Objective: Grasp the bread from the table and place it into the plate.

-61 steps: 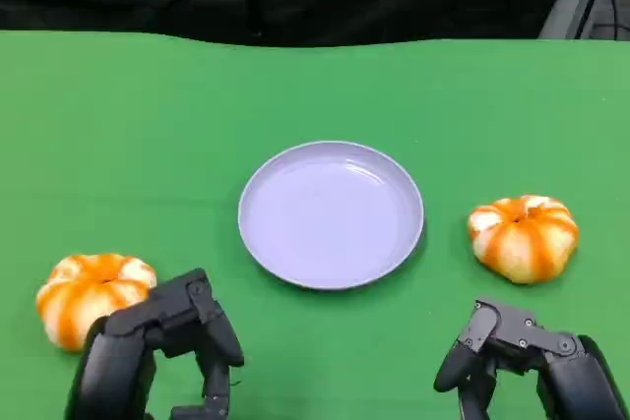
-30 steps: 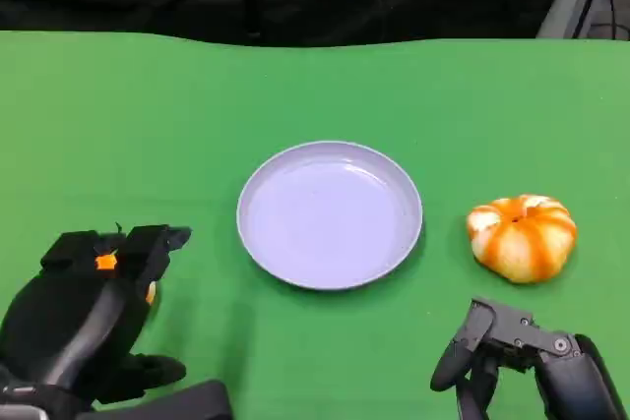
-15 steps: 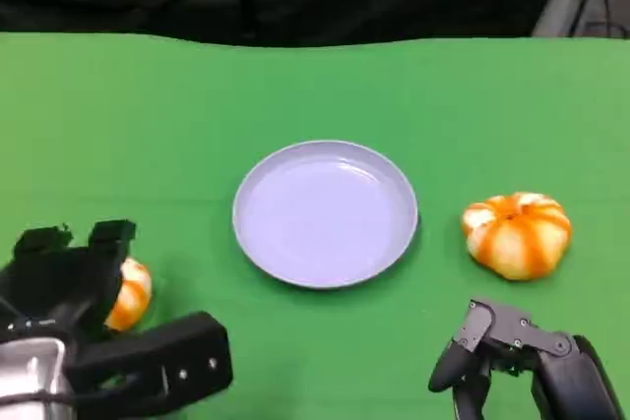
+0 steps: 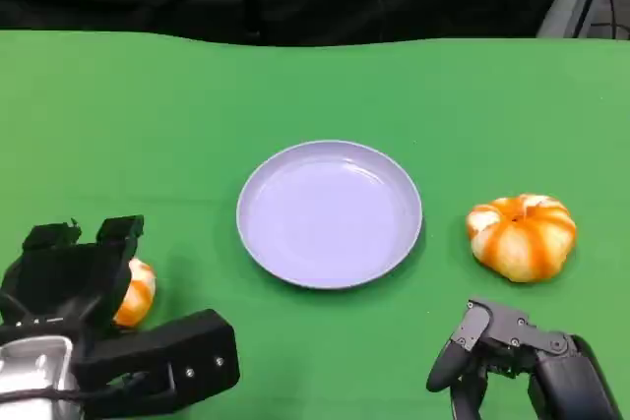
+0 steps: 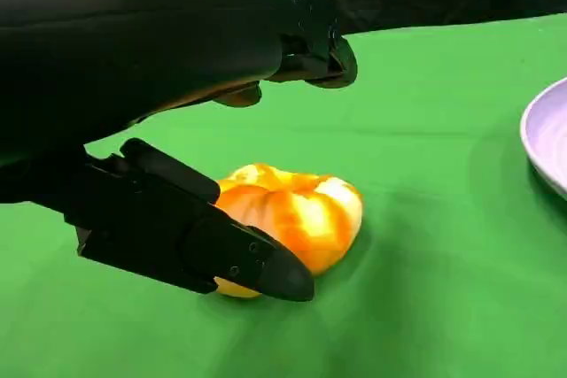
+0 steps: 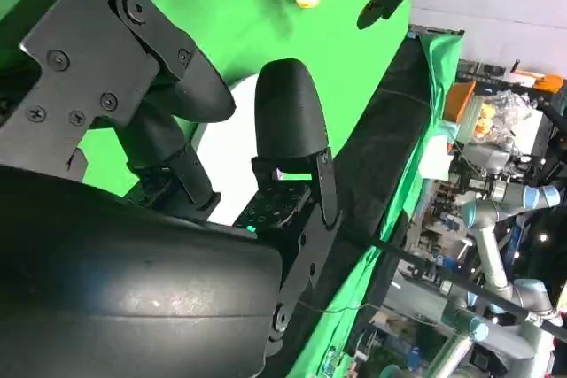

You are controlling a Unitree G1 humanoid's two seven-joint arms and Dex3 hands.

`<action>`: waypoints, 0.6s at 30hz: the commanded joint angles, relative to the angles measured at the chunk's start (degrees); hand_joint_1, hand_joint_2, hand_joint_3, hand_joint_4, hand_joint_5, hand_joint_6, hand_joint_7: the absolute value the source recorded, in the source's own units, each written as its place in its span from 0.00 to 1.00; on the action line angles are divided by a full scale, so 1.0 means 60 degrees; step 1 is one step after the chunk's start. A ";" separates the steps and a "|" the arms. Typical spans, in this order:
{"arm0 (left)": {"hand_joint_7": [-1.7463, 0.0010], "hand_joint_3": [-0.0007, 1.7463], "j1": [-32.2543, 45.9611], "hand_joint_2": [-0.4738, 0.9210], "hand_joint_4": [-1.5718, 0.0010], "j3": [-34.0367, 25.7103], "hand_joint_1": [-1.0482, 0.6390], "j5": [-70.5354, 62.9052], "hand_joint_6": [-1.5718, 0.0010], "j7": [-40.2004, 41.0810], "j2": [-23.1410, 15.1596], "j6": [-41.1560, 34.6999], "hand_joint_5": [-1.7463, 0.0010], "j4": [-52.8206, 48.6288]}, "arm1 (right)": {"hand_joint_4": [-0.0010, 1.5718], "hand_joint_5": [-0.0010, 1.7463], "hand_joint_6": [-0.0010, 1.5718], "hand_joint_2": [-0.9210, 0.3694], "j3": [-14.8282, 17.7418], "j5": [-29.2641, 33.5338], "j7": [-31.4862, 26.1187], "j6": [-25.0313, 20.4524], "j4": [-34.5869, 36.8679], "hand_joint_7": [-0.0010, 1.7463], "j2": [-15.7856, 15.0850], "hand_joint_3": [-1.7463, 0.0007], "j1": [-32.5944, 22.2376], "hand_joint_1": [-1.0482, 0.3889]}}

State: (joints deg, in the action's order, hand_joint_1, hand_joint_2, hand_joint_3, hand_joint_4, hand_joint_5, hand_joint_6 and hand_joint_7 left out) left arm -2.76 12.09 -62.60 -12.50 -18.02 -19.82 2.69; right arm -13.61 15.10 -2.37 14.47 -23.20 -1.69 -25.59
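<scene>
We see a green cloth-covered surface spanning nearly the whole head frame, with a dark backdrop along the top edge. At the centre of the frame sits a round, shallow, pale lavender plate, with nothing in it; its rim also shows at the right edge of the left wrist view.

At the lower left of the head frame, the robot's left hand reaches over one orange-and-white, pumpkin-shaped bread roll, which lies on the surface well apart from the plate. In the left wrist view this left bread roll rests on the green cloth with one black finger lying along its near side and the others arched above it; the fingers are spread around the roll, and we cannot tell whether they actually clamp it.

At the lower right of the head frame, the right hand hangs low with its fingers curled inward on nothing. A second orange-and-white, pumpkin-shaped bread roll lies at the right of the frame, near the plate and apart from that hand.
</scene>
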 commanded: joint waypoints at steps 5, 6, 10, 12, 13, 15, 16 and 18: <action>0.93 0.00 -0.0901 0.98 1.00 0.0179 0.31 0.0952 0.89 -0.0154 -0.0278 -0.0562 0.79 -0.1857 | 0.57 1.00 0.52 0.56 0.0048 -0.0048 -0.0019 0.0049 -0.0073 0.84 -0.0054 0.07 -0.0029 0.71; 0.93 0.00 -0.0912 0.98 1.00 0.0216 0.31 0.0995 0.89 -0.0136 -0.0305 -0.0588 0.79 -0.1862 | 0.57 1.00 0.52 0.56 0.0047 -0.0049 -0.0020 0.0049 -0.0072 0.84 -0.0055 0.07 -0.0028 0.71; 0.94 0.00 -0.1387 0.98 0.99 0.0265 0.32 0.1556 0.88 0.0049 -0.0348 -0.0380 0.78 -0.3207 | 0.57 1.00 0.52 0.56 0.0007 -0.0094 0.0009 0.0013 -0.0142 0.84 -0.0047 0.07 -0.0089 0.71; 0.94 0.01 -0.1676 0.99 0.97 0.0191 0.36 0.2063 0.83 0.0159 -0.0315 -0.0213 0.76 -0.3976 | 0.56 1.00 0.52 0.56 -0.0016 -0.0124 0.0019 0.0007 -0.0169 0.84 -0.0038 0.07 -0.0118 0.70; 0.95 0.00 -0.1735 1.00 0.96 0.0209 0.37 0.2212 0.82 0.0216 -0.0331 -0.0185 0.76 -0.4090 | 0.56 1.00 0.52 0.56 -0.0017 -0.0126 0.0019 0.0009 -0.0169 0.84 -0.0036 0.07 -0.0120 0.70; 0.96 0.00 -0.1816 1.00 0.96 0.0299 0.38 0.2405 0.80 0.0328 -0.0387 -0.0165 0.75 -0.4232 | 0.56 1.00 0.52 0.56 -0.0017 -0.0131 0.0022 0.0009 -0.0171 0.84 -0.0033 0.08 -0.0122 0.70; 0.96 0.00 -0.1843 1.00 0.96 0.0342 0.38 0.2471 0.80 0.0371 -0.0414 -0.0161 0.75 -0.4276 | 0.56 1.00 0.52 0.55 -0.0016 -0.0131 0.0023 0.0009 -0.0172 0.84 -0.0032 0.08 -0.0124 0.70; 0.96 0.00 -0.1917 1.00 0.95 0.0433 0.38 0.2604 0.79 0.0349 -0.0476 -0.0179 0.75 -0.4397 | 0.56 1.00 0.52 0.55 -0.0015 -0.0118 0.0025 0.0005 -0.0183 0.84 -0.0037 0.08 -0.0135 0.70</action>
State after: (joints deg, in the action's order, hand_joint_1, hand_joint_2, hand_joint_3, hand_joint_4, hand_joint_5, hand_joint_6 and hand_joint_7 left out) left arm -14.27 14.02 -48.08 -10.28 -19.36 -20.55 -21.81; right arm -13.90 14.93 -2.28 14.47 -23.49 -1.67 -26.16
